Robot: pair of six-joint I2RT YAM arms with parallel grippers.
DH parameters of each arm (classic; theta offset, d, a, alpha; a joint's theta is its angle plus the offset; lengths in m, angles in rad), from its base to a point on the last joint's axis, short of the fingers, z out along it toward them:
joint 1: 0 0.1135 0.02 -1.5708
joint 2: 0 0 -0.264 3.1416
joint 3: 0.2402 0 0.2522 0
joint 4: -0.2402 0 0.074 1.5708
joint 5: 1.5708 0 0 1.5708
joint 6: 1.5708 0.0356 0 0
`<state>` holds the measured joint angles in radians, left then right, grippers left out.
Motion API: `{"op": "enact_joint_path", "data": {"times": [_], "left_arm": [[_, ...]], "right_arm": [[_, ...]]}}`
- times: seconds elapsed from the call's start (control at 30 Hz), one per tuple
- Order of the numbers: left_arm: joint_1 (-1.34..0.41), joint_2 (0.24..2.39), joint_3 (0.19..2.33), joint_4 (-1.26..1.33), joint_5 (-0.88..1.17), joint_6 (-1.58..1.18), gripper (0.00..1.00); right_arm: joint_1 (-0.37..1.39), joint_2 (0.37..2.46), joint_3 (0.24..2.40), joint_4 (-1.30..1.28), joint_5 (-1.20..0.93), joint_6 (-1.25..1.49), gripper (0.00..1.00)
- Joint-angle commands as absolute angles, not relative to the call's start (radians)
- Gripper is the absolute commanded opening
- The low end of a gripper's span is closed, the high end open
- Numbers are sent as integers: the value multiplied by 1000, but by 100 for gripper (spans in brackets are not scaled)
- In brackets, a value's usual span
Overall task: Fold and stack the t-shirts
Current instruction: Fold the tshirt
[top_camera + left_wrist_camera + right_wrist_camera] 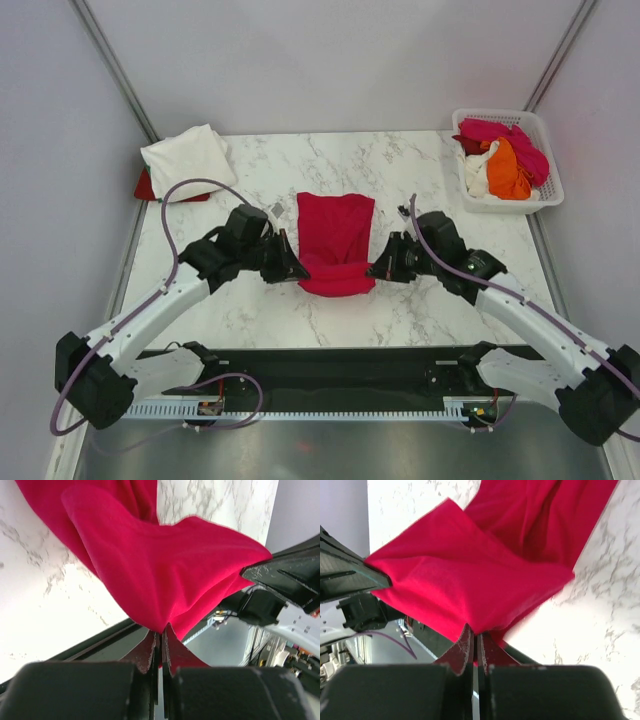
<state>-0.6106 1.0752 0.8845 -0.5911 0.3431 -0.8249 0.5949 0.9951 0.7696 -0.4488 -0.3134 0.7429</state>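
A crimson-red t-shirt [335, 240] lies at the middle of the marble table [400, 170], its near end lifted off the surface. My left gripper [295, 270] is shut on its near left corner; the wrist view shows the red cloth [165, 575] pinched between the fingertips [161, 631]. My right gripper [376, 268] is shut on the near right corner, the red cloth [465, 580] pinched at its tips [476, 636]. The cloth sags between the two grippers. A folded cream-white t-shirt [188, 158] lies at the far left on something red [146, 186].
A white lattice basket [505, 160] at the far right holds pink [500, 132], orange [508, 172] and white [477, 175] shirts. Grey walls enclose the table. A black rail [330, 370] runs along the near edge by the arm bases.
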Motion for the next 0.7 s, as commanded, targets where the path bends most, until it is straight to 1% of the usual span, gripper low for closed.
{"op": "enact_joint_path", "data": {"times": [0.0,0.17,0.27,0.47,0.67], "left_arm": [[-551,1170,1015,-687,391,-790,2],[-430,1360,1201,-716,495,-693,2],[-397,1460,1302,-753,515,-652,2],[-362,1609,1448,-795,564,-607,3],[-316,1828,1649,-840,673,-586,6]], "right_arm": [[562,1132,922,-554,-270,635,0],[477,1319,1069,-566,-322,548,0],[451,1406,1130,-566,-356,528,0],[420,1523,1198,-552,-416,514,0],[359,1623,1255,-535,-478,509,0]]}}
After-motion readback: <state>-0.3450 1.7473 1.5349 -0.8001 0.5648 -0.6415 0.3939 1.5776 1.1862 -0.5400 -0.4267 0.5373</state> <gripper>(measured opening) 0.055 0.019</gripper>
